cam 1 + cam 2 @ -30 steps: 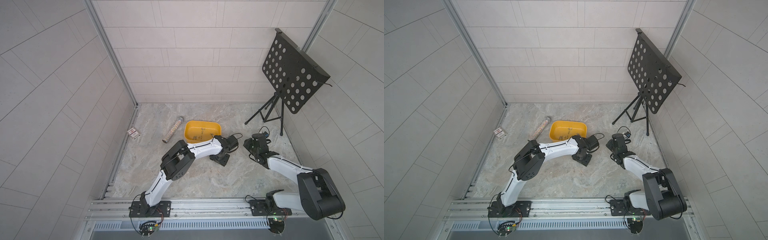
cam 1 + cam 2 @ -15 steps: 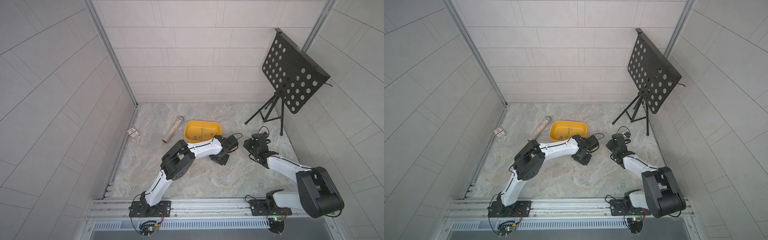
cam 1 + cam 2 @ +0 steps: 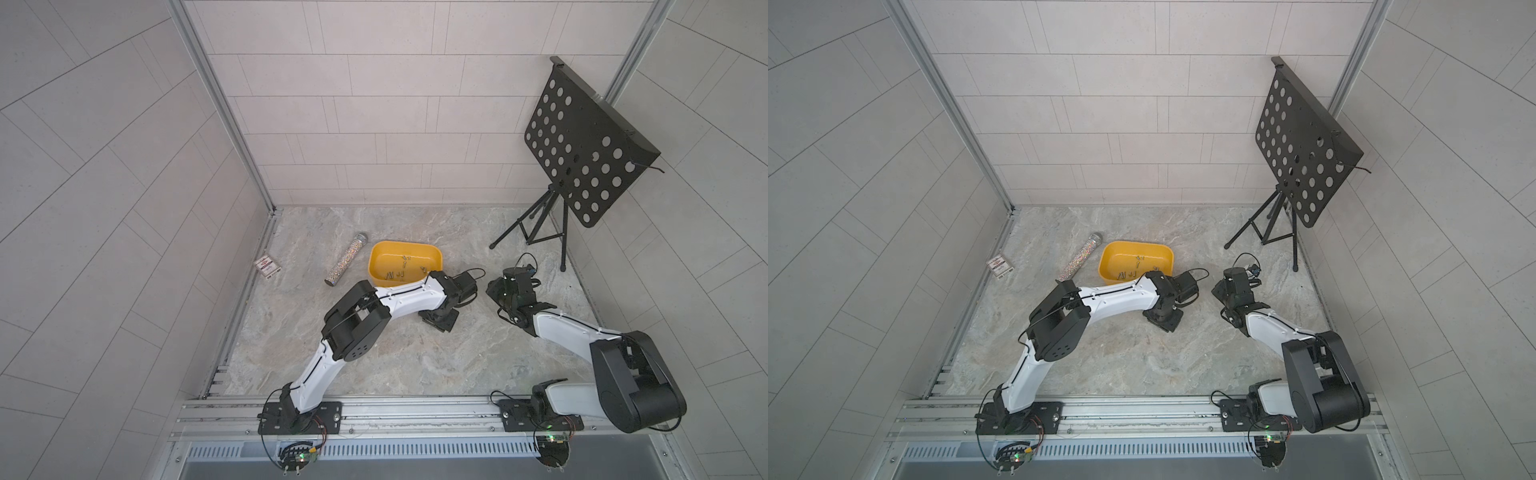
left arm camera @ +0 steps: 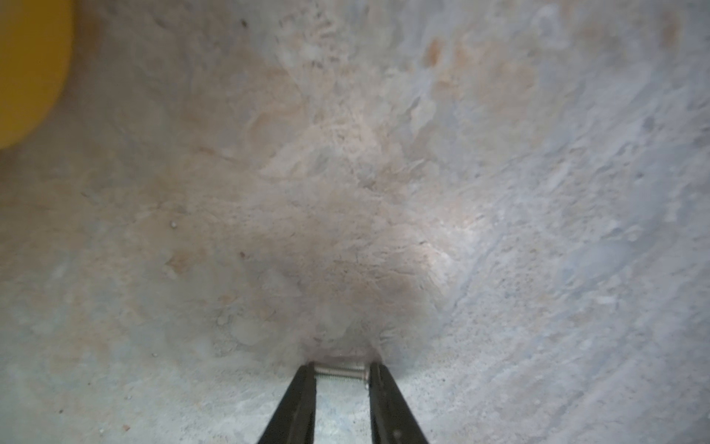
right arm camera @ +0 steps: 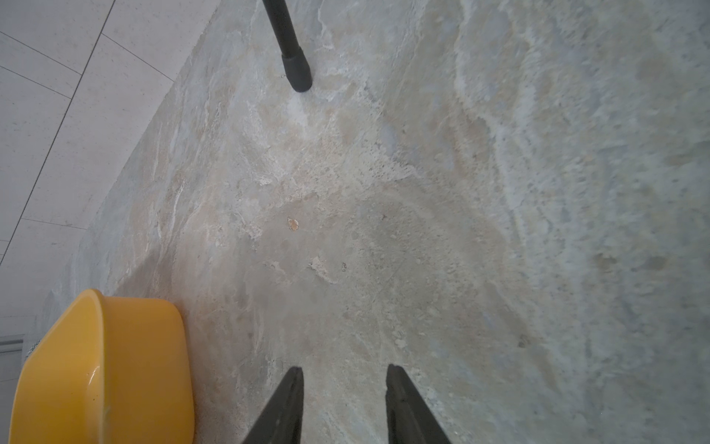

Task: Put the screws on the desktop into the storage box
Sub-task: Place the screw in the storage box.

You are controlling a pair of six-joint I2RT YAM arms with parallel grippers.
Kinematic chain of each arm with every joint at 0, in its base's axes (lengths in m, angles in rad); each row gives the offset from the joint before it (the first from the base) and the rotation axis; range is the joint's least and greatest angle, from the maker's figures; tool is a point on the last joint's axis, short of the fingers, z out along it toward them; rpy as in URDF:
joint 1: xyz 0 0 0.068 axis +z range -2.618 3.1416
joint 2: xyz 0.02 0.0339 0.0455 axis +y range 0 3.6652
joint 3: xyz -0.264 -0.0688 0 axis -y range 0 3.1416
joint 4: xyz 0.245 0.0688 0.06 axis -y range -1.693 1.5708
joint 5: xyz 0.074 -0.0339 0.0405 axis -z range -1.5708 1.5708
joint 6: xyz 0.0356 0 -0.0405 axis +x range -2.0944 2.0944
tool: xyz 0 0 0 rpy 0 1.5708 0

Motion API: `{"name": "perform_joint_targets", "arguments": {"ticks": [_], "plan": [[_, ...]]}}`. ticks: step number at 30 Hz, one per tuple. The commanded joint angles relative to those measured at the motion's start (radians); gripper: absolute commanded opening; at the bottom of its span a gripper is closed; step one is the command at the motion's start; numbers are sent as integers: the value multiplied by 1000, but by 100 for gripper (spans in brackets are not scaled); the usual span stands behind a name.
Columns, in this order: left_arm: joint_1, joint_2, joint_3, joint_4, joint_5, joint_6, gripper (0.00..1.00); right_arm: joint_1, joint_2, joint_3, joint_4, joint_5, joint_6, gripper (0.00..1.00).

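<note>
Near the middle of the desktop (image 3: pixel 415 365), in both top views, the left gripper (image 3: pixel 439 323) is seen pointed down, with the yellow storage box (image 3: pixel 376 259) close by at eleven o'clock, so the carry is judged short; several screws (image 3: pixel 399 272) are already lying in the box. The right gripper (image 3: pixel 496 291) is held at two o'clock of the left one, clear of that path. A glitter tube (image 3: pixel 347 259) and a small card box (image 3: pixel 268 266) lie at nine o'clock of the storage box, and a black music stand (image 3: pixel 582 141) is set at one o'clock of the right gripper; none is judged to block the way. From the left wrist, a single screw (image 4: pixel 340 372) is shown pinched end to end between the narrow fingertips (image 4: pixel 305 388), low over the desktop. From the right wrist, the fingers (image 5: pixel 290 399) are shown moderately apart with nothing between them, the box wall beside them and a stand foot (image 5: pixel 297 73) beyond.
</note>
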Motion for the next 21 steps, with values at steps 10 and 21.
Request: {"name": "perform_joint_targets", "arguments": {"ticks": [10, 21], "plan": [[8, -208, 103, -202, -126, 47, 28, -4, 20, -5, 8, -13, -4, 40], [228, -154, 292, -277, -197, 127, 29, -4, 38, 4, 12, -23, -8, 40]]}}
